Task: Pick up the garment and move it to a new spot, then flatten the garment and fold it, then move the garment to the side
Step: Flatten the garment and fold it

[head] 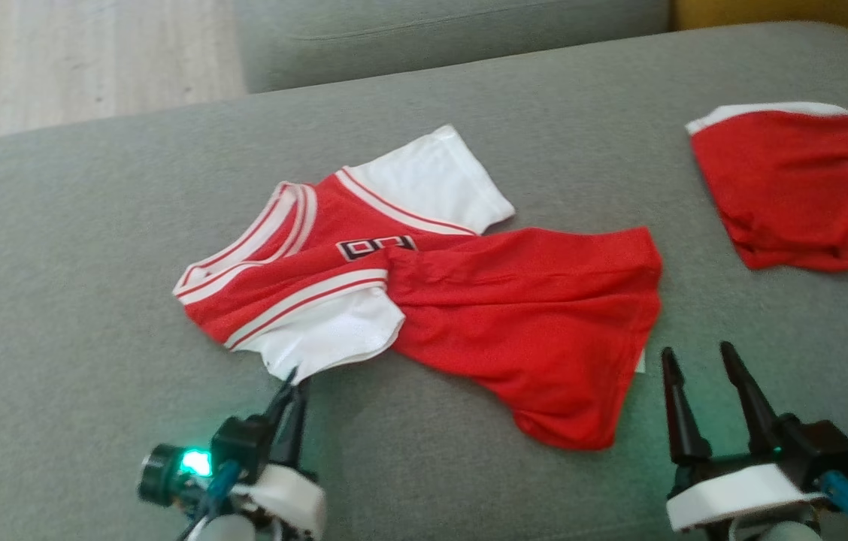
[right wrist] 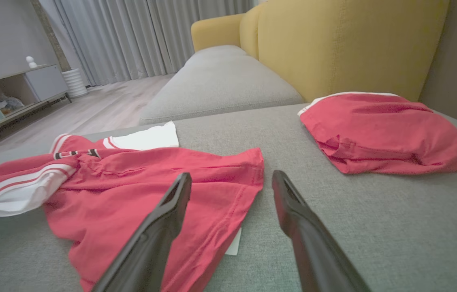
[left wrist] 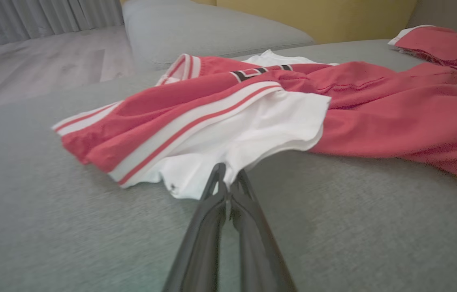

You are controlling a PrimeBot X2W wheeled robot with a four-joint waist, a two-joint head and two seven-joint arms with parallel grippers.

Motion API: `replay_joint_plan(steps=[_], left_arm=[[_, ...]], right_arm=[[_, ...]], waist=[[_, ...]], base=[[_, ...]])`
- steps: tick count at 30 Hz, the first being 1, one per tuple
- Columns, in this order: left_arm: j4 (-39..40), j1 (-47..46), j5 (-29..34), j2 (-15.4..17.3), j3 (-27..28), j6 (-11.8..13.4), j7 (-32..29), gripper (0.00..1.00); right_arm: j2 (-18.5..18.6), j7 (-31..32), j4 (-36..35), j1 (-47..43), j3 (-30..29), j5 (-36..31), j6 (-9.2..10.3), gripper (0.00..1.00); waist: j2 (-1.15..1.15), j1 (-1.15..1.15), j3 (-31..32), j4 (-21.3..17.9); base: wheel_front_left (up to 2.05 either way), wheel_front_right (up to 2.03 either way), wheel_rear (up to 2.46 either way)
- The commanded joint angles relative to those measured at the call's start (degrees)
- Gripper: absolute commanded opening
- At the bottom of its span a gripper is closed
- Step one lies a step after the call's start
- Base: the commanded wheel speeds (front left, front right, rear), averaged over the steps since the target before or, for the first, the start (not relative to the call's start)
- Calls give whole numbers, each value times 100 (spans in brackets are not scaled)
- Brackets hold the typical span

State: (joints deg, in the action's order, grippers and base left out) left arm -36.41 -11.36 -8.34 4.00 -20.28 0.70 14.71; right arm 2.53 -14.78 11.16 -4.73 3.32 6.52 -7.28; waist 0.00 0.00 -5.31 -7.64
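My left gripper (head: 292,379) (left wrist: 228,178) has its two dark fingers pressed together, pinching the lower edge of the near white sleeve of the red and white short-sleeved jersey (head: 514,315) (left wrist: 374,121) (right wrist: 151,182). The jersey lies crumpled across the middle of the grey woven fabric cushion (head: 93,263), its neck towards my left and its hem towards my right. Its body is red and rumpled, with long creases running across it and one side folded over. The neckline and both armholes carry bands of white with thin red stripes, both sleeves are plain white, and a bit of black lettering edged in white shows on the chest, partly hidden by a fold. A small white tag (right wrist: 234,245) peeks out from under the hem. My right gripper (head: 697,351) (right wrist: 231,175) is spread wide with nothing in it, its tips just beside the hem corner. Further right, well apart from the jersey, lies a folded red cloth with a white band (head: 792,188) (right wrist: 374,134).
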Motion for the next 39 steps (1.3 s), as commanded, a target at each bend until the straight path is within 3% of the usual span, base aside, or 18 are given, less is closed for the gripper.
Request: replay_joint_plan(steps=[1, 6, 17, 26, 27, 29, 30, 39], left_arm=[[268, 22, 78, 195, 199, 88, 29, 0], [914, 155, 174, 475, 332, 249, 29, 0], [979, -151, 30, 587, 447, 145, 29, 0], [911, -307, 7, 642, 476, 118, 29, 0], [906, -321, 9, 653, 478, 117, 29, 0], [906, -345, 11, 670, 487, 124, 29, 0], [912, -352, 13, 678, 492, 132, 29, 0], [1320, -334, 72, 848, 610, 233, 29, 0]], right_arm=[[34, -22, -58, 273, 50, 89, -21, 100], [284, -22, 824, 962, -77, 454, -21, 100], [900, 243, 3144, 2440, 365, 790, -21, 100], [985, 198, 4146, 3113, 873, 1289, -21, 98], [993, 184, 4209, 3152, 935, 1342, -21, 75], [1031, 124, 4279, 3216, 1055, 1398, -21, 15], [1055, 92, 4306, 3242, 1091, 1421, -21, 0], [1358, -18, 3969, 3311, 1217, 1228, -21, 0]], waist=[[0, 0, 3, 136], [0, 0, -84, 432], [0, 0, -288, 689], [0, 0, -375, 769], [0, 0, -374, 777], [0, 0, -362, 787], [0, 0, -350, 788], [0, 0, 96, 687]], base=[[0, 0, 0], [0, 0, 0], [0, 0, 0], [0, 0, 0], [0, 0, 0], [0, 0, 0], [0, 0, 0], [0, 0, 0]])
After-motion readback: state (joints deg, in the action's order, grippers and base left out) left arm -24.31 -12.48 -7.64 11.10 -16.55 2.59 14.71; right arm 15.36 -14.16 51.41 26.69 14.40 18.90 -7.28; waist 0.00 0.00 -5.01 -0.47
